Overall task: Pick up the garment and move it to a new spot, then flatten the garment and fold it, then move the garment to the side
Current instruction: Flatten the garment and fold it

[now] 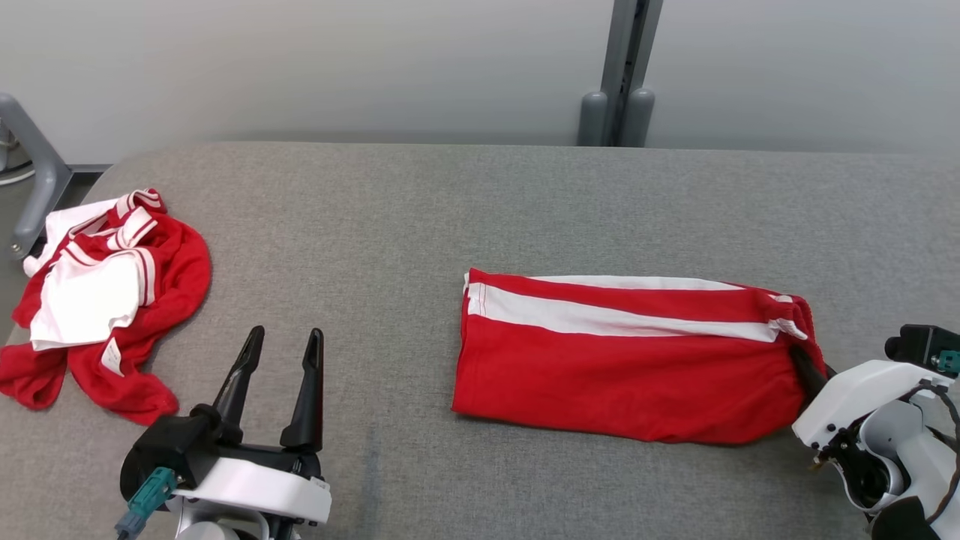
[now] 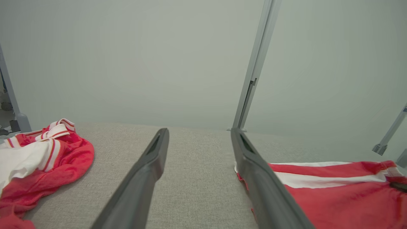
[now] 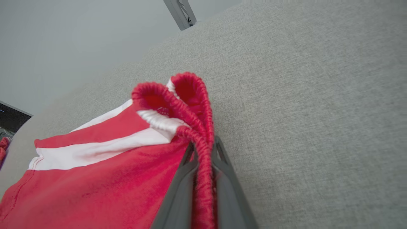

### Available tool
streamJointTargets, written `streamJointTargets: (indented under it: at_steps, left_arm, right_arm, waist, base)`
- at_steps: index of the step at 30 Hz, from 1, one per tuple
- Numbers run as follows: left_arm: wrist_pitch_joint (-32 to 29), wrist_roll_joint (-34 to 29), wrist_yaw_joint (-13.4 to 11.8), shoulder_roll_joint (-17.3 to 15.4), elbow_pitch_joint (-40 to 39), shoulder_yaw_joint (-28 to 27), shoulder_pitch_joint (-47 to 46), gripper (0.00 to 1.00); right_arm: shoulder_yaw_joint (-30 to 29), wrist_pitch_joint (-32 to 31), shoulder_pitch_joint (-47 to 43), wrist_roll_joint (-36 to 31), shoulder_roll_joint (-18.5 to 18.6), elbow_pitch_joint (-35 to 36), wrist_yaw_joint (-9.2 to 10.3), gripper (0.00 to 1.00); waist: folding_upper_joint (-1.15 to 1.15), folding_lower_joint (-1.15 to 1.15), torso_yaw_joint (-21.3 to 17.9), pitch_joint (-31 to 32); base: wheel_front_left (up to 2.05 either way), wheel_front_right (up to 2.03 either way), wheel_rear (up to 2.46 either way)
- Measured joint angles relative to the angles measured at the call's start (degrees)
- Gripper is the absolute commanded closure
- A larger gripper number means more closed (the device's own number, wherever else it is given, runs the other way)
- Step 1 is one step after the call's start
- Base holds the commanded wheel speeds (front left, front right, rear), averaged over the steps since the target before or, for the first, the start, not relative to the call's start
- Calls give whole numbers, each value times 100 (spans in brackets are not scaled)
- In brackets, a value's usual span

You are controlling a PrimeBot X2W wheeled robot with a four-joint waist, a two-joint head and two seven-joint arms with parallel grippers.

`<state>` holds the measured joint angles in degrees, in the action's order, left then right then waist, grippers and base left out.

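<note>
The garment is a folded pair of red shorts with white stripes, lying flat on the grey table, right of centre. My right gripper is shut on its gathered red waistband at the right end. The right wrist view shows the waistband pinched between the two dark fingers, with the garment spreading to the left. My left gripper stands open at the lower left with nothing between its fingers. In the left wrist view the garment lies to the right of the open left gripper.
A crumpled red and white garment lies at the table's left edge, also seen in the left wrist view. A grey post stands behind the table. A grey frame tube rises at the far left.
</note>
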<state>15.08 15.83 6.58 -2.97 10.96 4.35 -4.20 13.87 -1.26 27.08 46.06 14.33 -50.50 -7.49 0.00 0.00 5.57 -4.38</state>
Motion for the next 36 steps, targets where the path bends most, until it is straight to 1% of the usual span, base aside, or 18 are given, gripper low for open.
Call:
streamJointTargets:
  at_steps: [4,8,10,19,22,26,29,31,36]
  left_arm:
    - [0,16,18,4,35,22,3,0]
    - [0,23,24,5,74,31,4,0]
    - [0,24,25,7,87,44,3,0]
    - [0,92,42,13,223,120,-68,0]
    - [0,113,43,12,256,132,-72,0]
    - [0,167,43,13,275,185,-92,0]
    - [0,225,42,14,287,241,-96,0]
    - [0,248,33,16,286,261,-103,0]
    - [0,292,3,14,280,276,-128,0]
  right_arm:
    - [-112,-89,-38,197,-15,192,0,100]
    - [-190,-331,-100,555,-243,570,0,100]
    - [-210,-393,-124,649,-285,678,1,100]
    - [-328,-913,-204,1477,-795,1616,1,100]
    - [-343,-1118,-209,1775,-964,1828,1,100]
    - [-363,-1247,-207,2154,-1098,1866,1,100]
    - [-300,-1283,-154,2330,-1127,1726,1,100]
    - [-196,-1277,-94,2372,-1141,1588,1,100]
    - [230,-1145,92,2785,-1163,1322,1,100]
  waist:
    - [0,0,-69,45]
    - [0,0,-75,77]
    - [0,1,-65,78]
    - [0,0,179,31]
    - [0,0,297,5]
    - [0,0,482,-37]
    - [0,0,622,-73]
    - [0,0,717,-97]
    - [0,0,915,-158]
  base:
    - [0,0,0]
    - [0,0,0]
    - [0,0,0]
    - [0,0,0]
    - [0,0,0]
    - [0,0,0]
    - [0,0,0]
    - [0,0,0]
    - [0,0,0]
